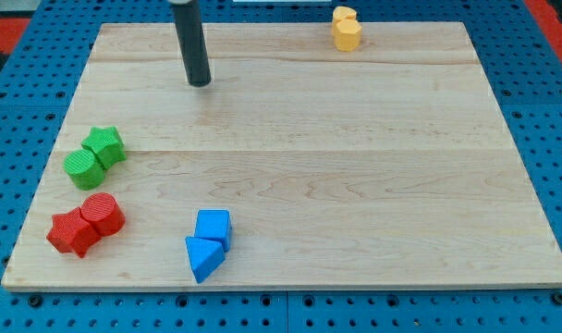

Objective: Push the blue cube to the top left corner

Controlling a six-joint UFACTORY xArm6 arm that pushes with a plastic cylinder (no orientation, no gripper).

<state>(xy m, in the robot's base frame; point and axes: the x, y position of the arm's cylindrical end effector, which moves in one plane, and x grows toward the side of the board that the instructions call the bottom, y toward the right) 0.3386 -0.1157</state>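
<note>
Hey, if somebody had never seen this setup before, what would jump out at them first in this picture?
Probably the dark rod coming down from the view's top, my tip resting on bare wood in the upper left part of the wooden board, far from every block. Next, the bright clusters: the blue cube touching a blue wedge near the bottom edge, green blocks and red blocks at the left edge, and yellow blocks at the top right.

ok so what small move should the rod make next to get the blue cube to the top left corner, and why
Probably bring my tip down toward the view's bottom, to a spot at the lower right of the blue cube. The tip stands near the top left, far from the cube, which sits near the bottom edge of the wooden board touching a blue wedge-shaped block. Pushing up-left needs the tip behind it.
</note>
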